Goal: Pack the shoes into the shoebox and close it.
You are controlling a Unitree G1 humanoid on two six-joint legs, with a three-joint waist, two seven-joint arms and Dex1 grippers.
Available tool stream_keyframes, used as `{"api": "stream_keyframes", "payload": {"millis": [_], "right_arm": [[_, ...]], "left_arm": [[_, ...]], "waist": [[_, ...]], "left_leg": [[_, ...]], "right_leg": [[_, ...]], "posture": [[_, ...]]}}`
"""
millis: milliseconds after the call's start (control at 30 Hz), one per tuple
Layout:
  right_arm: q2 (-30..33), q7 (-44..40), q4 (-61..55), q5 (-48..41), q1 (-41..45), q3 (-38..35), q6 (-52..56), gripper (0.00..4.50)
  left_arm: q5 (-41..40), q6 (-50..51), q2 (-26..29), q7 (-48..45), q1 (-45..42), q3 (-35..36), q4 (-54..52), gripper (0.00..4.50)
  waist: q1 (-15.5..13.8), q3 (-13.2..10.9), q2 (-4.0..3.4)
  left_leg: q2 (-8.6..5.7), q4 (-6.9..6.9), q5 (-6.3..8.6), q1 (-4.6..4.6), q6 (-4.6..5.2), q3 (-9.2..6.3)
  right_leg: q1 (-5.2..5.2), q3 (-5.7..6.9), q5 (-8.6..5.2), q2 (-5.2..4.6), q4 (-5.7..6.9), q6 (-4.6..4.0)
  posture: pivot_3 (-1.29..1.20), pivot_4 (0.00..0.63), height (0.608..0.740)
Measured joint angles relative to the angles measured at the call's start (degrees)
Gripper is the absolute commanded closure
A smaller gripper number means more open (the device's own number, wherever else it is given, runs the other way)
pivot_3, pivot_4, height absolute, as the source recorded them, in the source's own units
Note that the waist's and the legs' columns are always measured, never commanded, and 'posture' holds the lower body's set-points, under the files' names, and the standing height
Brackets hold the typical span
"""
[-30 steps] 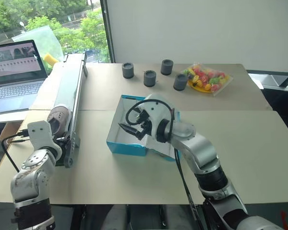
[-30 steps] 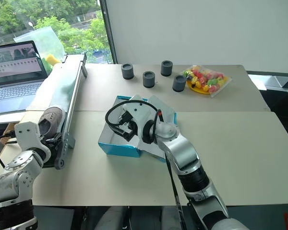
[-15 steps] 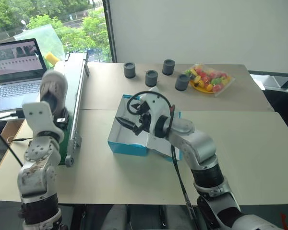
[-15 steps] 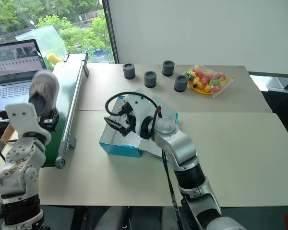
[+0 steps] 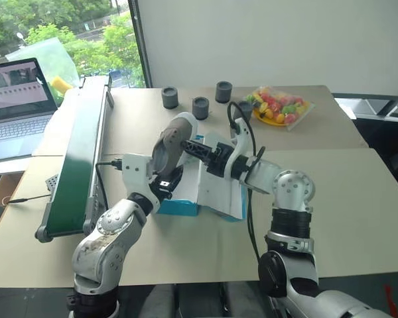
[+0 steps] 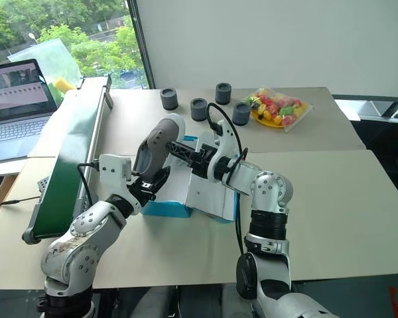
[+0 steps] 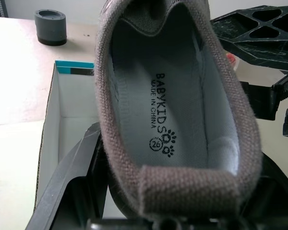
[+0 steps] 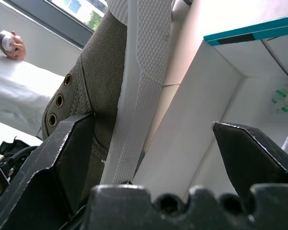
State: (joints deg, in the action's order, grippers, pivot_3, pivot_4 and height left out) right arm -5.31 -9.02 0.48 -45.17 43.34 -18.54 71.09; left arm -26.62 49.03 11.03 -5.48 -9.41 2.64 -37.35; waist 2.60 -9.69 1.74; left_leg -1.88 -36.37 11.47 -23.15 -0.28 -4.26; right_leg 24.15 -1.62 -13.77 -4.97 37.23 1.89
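We hold one shoe [image 5: 170,147] in the left gripper [image 6: 148,183], fingers clamped on its heel end, toe raised above them. The left wrist view looks straight into the shoe's opening, with the white interior of the shoebox [image 7: 69,125] beyond and below the fingers. The shoebox [image 6: 166,209] sits on the table [image 6: 331,199] directly under both grippers, its lid [image 6: 209,199] hinged open toward the right arm. The right gripper [image 5: 200,150] has its fingers spread wide with the shoe between them; one fingertip lies just beside the shoe's white sole, and we cannot tell whether it touches.

Hazards from this position, as we judge them:

- Collision between grippers. The right fingers stand very near the shoe and the left fingers. Any lowering of the shoe while they remain there may knock it askew in our grip.
- Slip. We grip the heel end alone, so the toe overhangs the fingers. A bump or a quick tilt may rotate the shoe out of the clamp.
- Wall strike. The shoe looks about as long as the box. If we lower it tilted or off-axis, toe or heel may catch a wall and push the box across the table.
- Lid interference. The right arm lies over the open lid; a careless withdrawal may drag it

We see a second shoe in a person's hand in the right wrist view
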Motion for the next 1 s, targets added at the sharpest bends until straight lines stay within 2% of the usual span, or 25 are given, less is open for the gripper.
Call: {"api": "stream_keyframes", "payload": {"millis": [433,467,533,800,867,1000], "right_arm": [[0.0,6.8,1.5,-8.7,0.3,-0.5,-0.7,0.0],[0.0,7.1,1.7,-9.8,0.3,-0.6,-0.8,0.52],[0.0,8.1,1.7,-11.7,0.4,-0.6,-1.3,0.92],[0.0,11.8,2.1,-14.2,0.5,-0.1,-3.1,3.59],[0.0,12.3,2.1,-14.7,0.5,0.1,-3.4,3.9],[0.0,13.0,2.1,-15.3,0.5,0.5,-3.7,3.95]], "left_arm": [[-1.7,2.3,0.8,-1.1,-1.2,-1.2,0.0,1.91],[-1.8,2.3,0.8,-1.1,-1.1,-1.2,0.0,1.92],[-2.0,2.4,0.7,-1.4,-1.1,-1.8,0.0,1.92],[-2.1,2.0,0.5,-1.5,-1.5,-1.7,-0.2,1.92],[-2.1,2.0,0.5,-1.5,-1.6,-1.6,-0.2,1.92],[-2.3,2.1,0.6,-1.5,-1.6,-1.4,-0.2,1.92]], "waist": [[-0.1,0.0,0.0],[-0.1,0.0,0.0],[-0.1,0.0,0.0],[-0.1,0.0,0.0],[-0.1,0.0,0.0],[-0.1,0.0,0.0]], "left_leg": [[0.01,-0.03,0.01,-0.04,0.01,0.05],[0.0,-0.03,0.01,-0.05,0.01,0.06],[0.0,-0.03,0.01,-0.06,0.02,0.06],[0.01,-0.03,0.01,-0.06,0.02,0.09],[0.01,-0.03,0.01,-0.06,0.02,0.1],[0.01,-0.03,0.01,-0.05,0.02,0.11]], "right_leg": [[0.01,0.0,0.01,0.0,-0.03,0.02],[0.01,0.0,0.01,0.0,-0.03,0.03],[0.01,0.0,0.01,0.0,-0.05,0.03],[0.01,0.0,0.01,0.01,-0.05,0.03],[0.01,0.0,0.01,0.01,-0.05,0.03],[0.01,0.0,0.01,0.01,-0.05,0.03]], "posture": [[0.0,0.15,0.74],[0.0,0.15,0.74],[0.0,0.15,0.74],[0.0,0.15,0.74],[0.0,0.15,0.74],[0.0,0.15,0.74]]}}
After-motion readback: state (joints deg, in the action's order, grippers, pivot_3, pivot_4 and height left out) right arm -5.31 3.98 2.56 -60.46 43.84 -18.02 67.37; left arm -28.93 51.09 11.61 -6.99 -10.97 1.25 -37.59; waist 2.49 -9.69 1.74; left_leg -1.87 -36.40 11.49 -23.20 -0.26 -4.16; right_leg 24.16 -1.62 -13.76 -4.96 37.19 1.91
